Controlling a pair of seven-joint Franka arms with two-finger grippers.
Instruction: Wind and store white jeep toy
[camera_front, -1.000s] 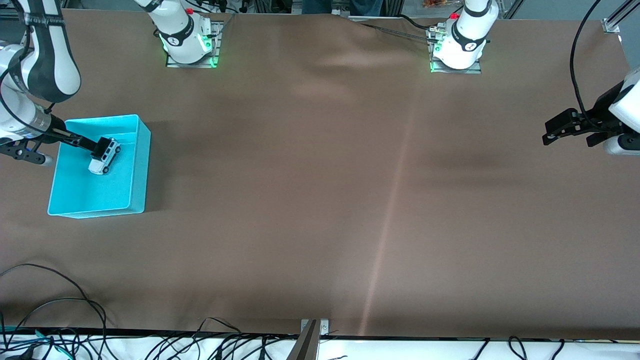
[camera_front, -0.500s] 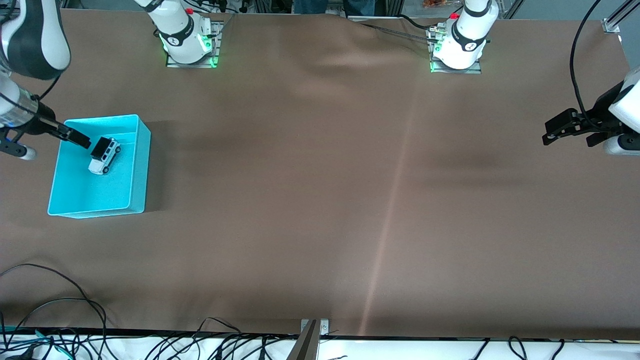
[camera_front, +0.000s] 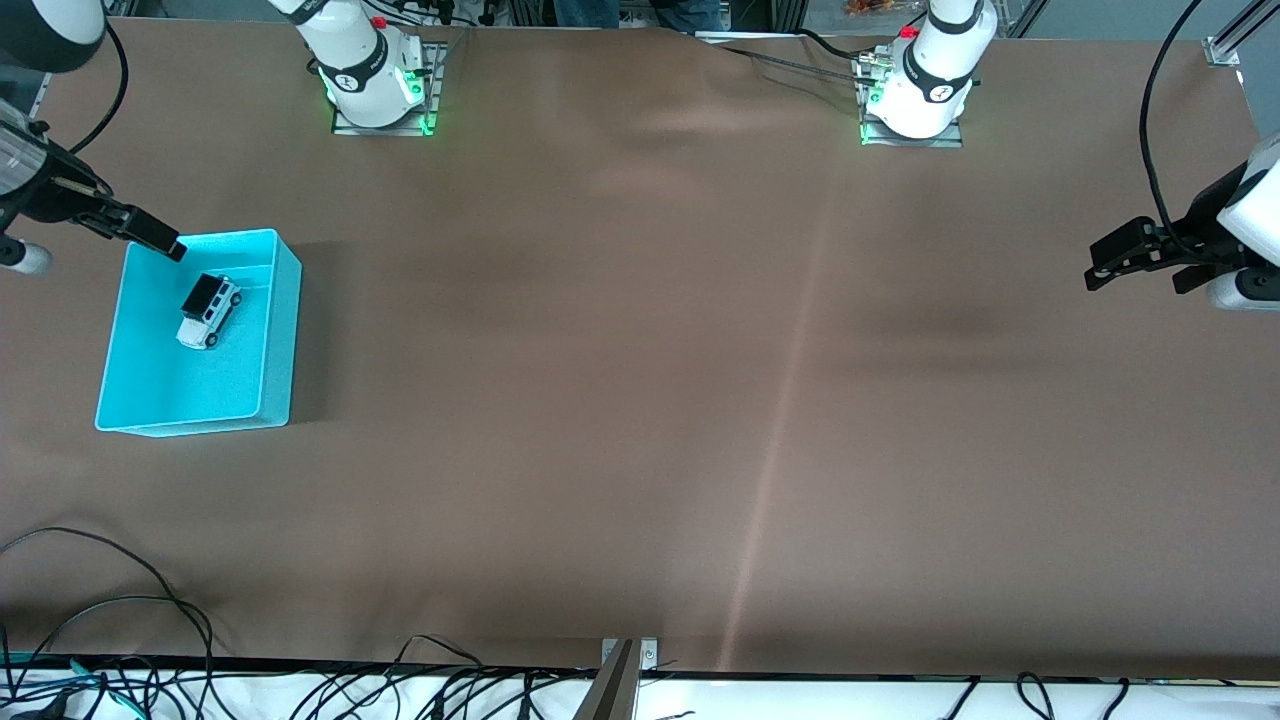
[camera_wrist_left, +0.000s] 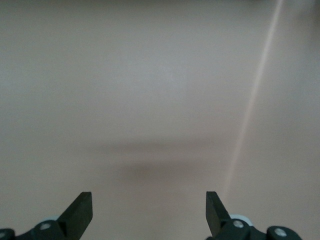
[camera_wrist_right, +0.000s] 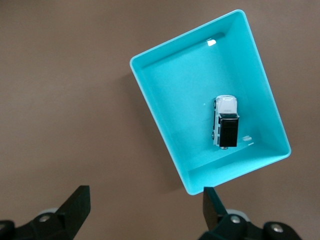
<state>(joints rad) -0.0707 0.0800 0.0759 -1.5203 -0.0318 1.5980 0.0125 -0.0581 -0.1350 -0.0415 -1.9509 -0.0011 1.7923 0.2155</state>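
The white jeep toy (camera_front: 209, 310) with its black rear rests on its wheels inside the cyan bin (camera_front: 190, 385), at the right arm's end of the table. My right gripper (camera_front: 168, 245) hangs open and holds nothing, up over the bin's corner farthest from the front camera. In the right wrist view the jeep (camera_wrist_right: 226, 127) lies in the bin (camera_wrist_right: 185, 100), well clear of the right gripper (camera_wrist_right: 145, 205). My left gripper (camera_front: 1100, 268) waits open over the bare cloth at the left arm's end; the left wrist view shows the gripper (camera_wrist_left: 149, 210) with only table beneath it.
Brown cloth (camera_front: 640, 400) covers the table. Loose cables (camera_front: 120, 610) lie along the edge nearest the front camera, by a small metal bracket (camera_front: 630, 655). The two arm bases (camera_front: 375, 95) (camera_front: 915, 100) stand along the edge farthest from that camera.
My right gripper has drawn back from the jeep and risen out of the bin toward its corner. The jeep stays where it was. The left arm has not moved.
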